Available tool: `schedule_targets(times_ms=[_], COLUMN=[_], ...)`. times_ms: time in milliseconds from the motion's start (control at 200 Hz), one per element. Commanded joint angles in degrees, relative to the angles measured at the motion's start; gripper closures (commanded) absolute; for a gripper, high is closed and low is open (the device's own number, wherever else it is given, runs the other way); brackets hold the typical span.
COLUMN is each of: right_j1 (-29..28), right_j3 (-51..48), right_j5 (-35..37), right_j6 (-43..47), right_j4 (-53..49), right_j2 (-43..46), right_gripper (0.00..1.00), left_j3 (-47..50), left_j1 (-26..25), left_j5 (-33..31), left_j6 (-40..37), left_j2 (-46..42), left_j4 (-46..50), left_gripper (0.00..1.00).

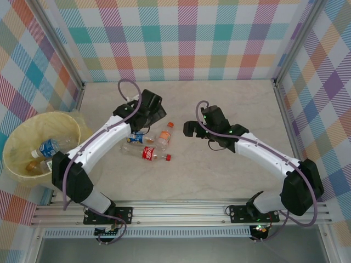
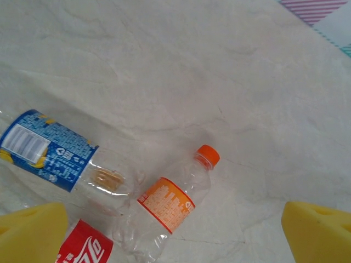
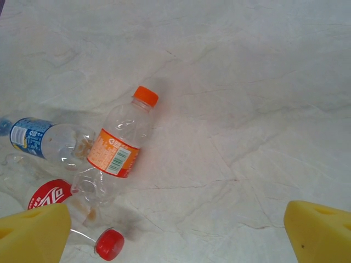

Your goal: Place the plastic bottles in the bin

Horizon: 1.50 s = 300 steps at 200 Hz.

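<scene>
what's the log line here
left tool: open, empty; right tool: open, empty; bin: two bottles in; table: orange bottle, blue bottle, red bottle loose

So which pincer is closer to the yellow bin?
Left. The left pincer hovers right of the bin, above the loose bottles; the right pincer sits farther right, beyond them.

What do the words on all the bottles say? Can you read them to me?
"Coca-Cola": white curly writing on the red-label bottle, seen only in part.
Orange-label bottle: a barcode and tiny print, too small to read.
Blue-label bottle: a white barcode panel and tiny print, too blurred to read.
Bottle in the bin, bin: its blue label is too small to read.
</scene>
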<state>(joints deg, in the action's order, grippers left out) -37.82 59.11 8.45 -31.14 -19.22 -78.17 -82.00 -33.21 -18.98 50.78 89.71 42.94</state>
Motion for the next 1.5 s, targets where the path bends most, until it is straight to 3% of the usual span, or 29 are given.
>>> schedule_targets(times_ms=[0, 100, 235, 455, 855, 1215, 1495], right_j1=[0.6, 1.0, 1.2, 1.9, 2.1, 2.2, 2.3], right_j3=[-1.9, -2.7, -3.2, -4.3, -6.2, -7.2, -7.4], right_j5=[1.6, 1.2, 1.4, 2.9, 4.2, 5.2, 5.3], right_j6=[-1.5, -2.4, -2.3, -1.9, -2.8, -3.2, -3.3], right_j4=[-0.6, -0.6, -1.5, -2.7, -3.9, -4.1, -3.7], right_j2=[2.6, 3.5, 4.7, 7.1, 10.1, 12.1, 12.4], right_gripper=[0.0, 0.0, 0.0, 0.0, 0.0, 0.0, 0.0], left_j3=[-0.8, -6.6, -14.5, -21.3, -22.0, -21.5, -23.3], left_j1=[-0.1, -0.1, -0.1, -0.1, -0.1, -0.1, -0.1], left_j5=[6.3, 12.9, 11.2, 13.1, 13.0, 15.0, 16.7], left_j6=[-3.7, -16.1, -30.5, -42.5, -45.1, -44.2, -42.7], left_j2=[5.7, 13.4, 22.0, 29.9, 34.4, 35.9, 31.8], left_j4=[-4.9, -4.3, 1.0, 5.0, 10.3, 8.6, 6.7], left_gripper=[0.0, 0.0, 0.02, 0.06, 0.1, 0.27, 0.4])
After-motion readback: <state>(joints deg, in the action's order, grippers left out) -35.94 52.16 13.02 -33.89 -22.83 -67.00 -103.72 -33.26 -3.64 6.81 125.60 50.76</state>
